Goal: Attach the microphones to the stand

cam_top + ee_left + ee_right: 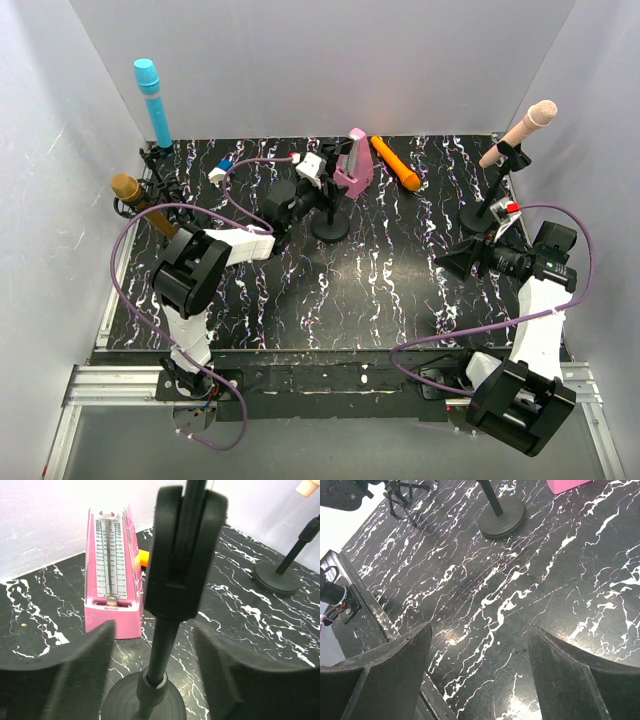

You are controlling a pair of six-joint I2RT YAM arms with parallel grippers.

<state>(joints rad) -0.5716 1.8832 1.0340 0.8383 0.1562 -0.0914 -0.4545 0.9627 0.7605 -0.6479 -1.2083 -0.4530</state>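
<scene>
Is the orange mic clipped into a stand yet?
No, the orange mic lies flat on the table beside the pink metronome.

right tool (pixel 479 632): jaws apart above desk (pixel 560 580) | desk: black, white-veined | round stand base (pixel 502 519): top centre | pink object (pixel 567 485): top right

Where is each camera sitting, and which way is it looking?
Top camera: high up behind the robot, looking down on the table; the left arm and right arm show.
Left wrist camera: on the left wrist, facing the empty stand and pink metronome; the left fingers show, spread apart.
Right wrist camera: on the right wrist, looking down across the table; the right fingers show, spread apart.
Shared: both wrist views see that stand's round base and the metronome.
</scene>
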